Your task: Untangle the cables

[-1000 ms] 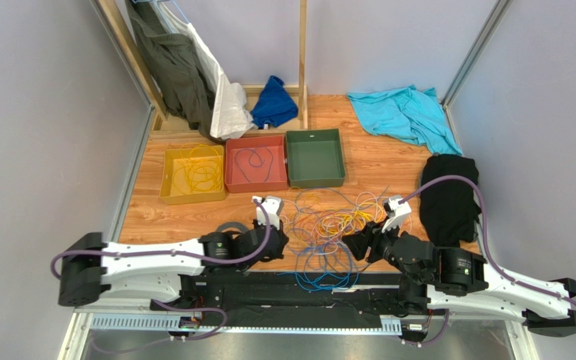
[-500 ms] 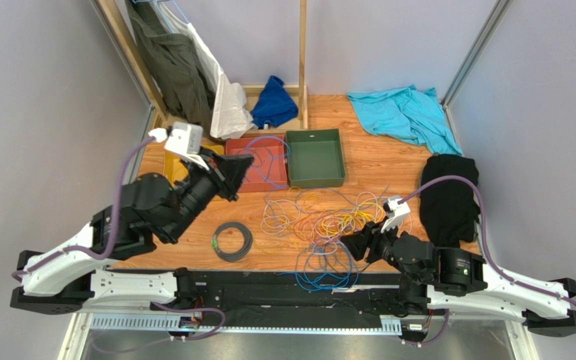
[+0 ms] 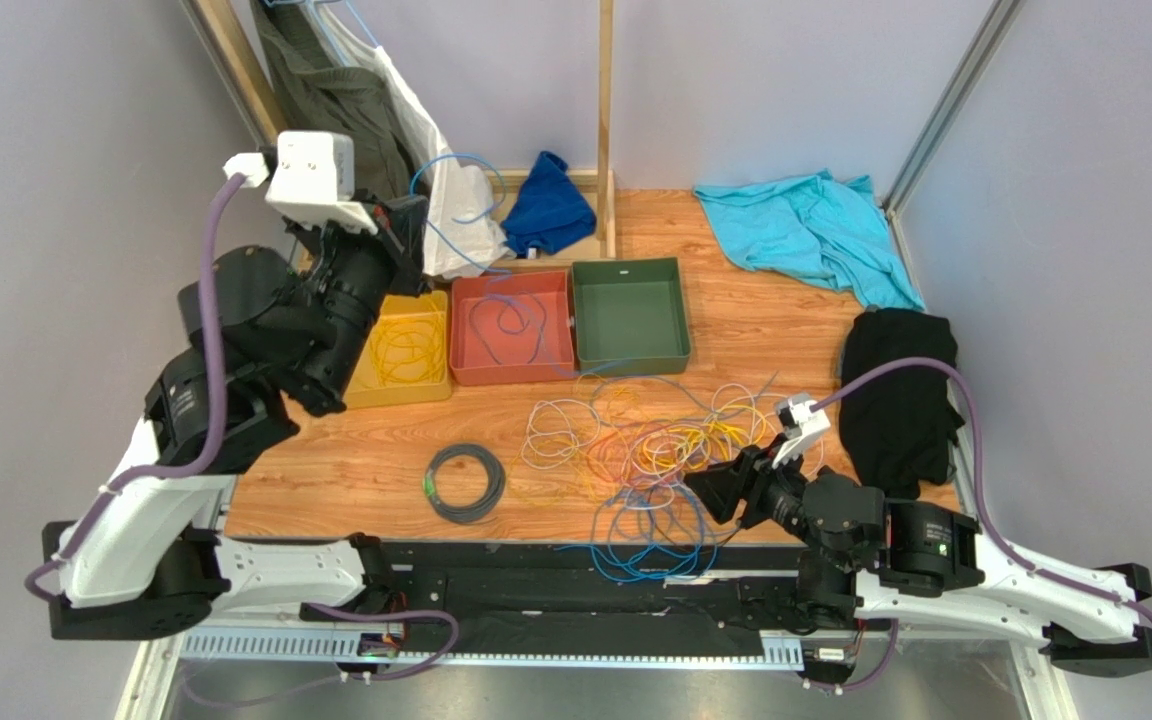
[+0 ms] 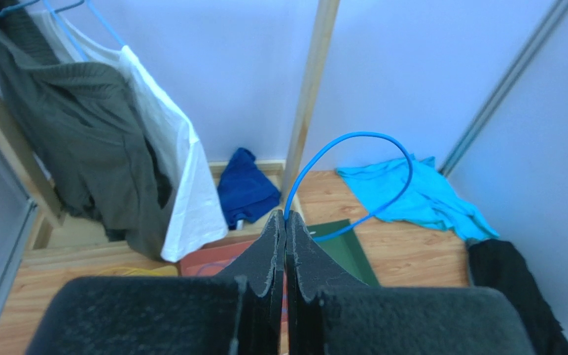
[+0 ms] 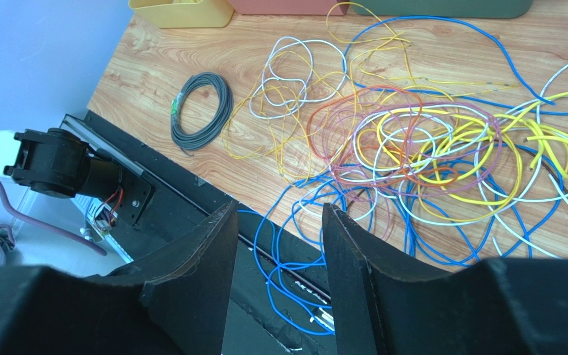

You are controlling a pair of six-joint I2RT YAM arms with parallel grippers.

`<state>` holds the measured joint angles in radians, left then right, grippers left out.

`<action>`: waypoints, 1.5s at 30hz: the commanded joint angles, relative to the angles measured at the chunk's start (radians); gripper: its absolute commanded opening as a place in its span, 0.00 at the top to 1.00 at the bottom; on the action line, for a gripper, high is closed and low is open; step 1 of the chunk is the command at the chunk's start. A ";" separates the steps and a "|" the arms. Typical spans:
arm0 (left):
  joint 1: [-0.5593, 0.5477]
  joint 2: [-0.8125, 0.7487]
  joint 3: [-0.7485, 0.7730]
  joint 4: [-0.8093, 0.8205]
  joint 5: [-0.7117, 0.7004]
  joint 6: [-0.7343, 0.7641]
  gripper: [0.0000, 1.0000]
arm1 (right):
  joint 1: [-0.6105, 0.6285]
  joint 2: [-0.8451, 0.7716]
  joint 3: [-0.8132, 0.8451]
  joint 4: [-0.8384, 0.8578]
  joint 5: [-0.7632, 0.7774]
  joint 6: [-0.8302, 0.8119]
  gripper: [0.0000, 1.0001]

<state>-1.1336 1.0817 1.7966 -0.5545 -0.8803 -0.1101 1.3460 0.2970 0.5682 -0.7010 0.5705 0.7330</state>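
Observation:
My left gripper (image 3: 405, 225) is raised high over the back left and is shut on a blue cable (image 3: 465, 159). The cable arcs up and drops into the red tray (image 3: 515, 374). In the left wrist view the jaws (image 4: 285, 216) pinch it and its loop (image 4: 394, 148) stands ahead. The tangle of yellow, blue, white and orange cables (image 3: 665, 443) lies on the table's middle, and also shows in the right wrist view (image 5: 428, 144). My right gripper (image 3: 696, 489) is open and empty (image 5: 279, 211) at the tangle's near edge. A black coil (image 3: 465, 482) with a green tag lies left of the tangle.
A yellow tray (image 3: 387, 395) holds yellow cables, and the green tray (image 3: 630, 365) stands right of the red one. Blue strands (image 3: 642, 548) hang over the front edge onto the black rail. Clothes hang at the back left; a black cloth (image 3: 898, 398) lies right.
My left arm rose from beside the tangle and swung back left, lifting the blue cable over the red tray. The black coil came into view. The right arm barely moved.

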 commanded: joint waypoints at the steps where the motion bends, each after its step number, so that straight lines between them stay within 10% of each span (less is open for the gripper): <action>1: 0.174 0.059 0.044 -0.082 0.141 -0.052 1.00 | 0.004 -0.018 0.004 0.031 -0.012 -0.007 0.51; 20: 0.561 0.322 0.092 -0.027 0.388 -0.158 1.00 | 0.002 -0.079 -0.010 0.018 0.008 -0.040 0.51; 45: 0.712 0.270 -0.245 0.103 0.461 -0.206 1.00 | 0.002 -0.095 -0.036 0.000 0.051 -0.035 0.51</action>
<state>-0.4202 1.4036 1.5810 -0.5121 -0.4526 -0.3119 1.3460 0.1940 0.5354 -0.7097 0.5869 0.7101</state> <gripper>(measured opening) 0.008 0.491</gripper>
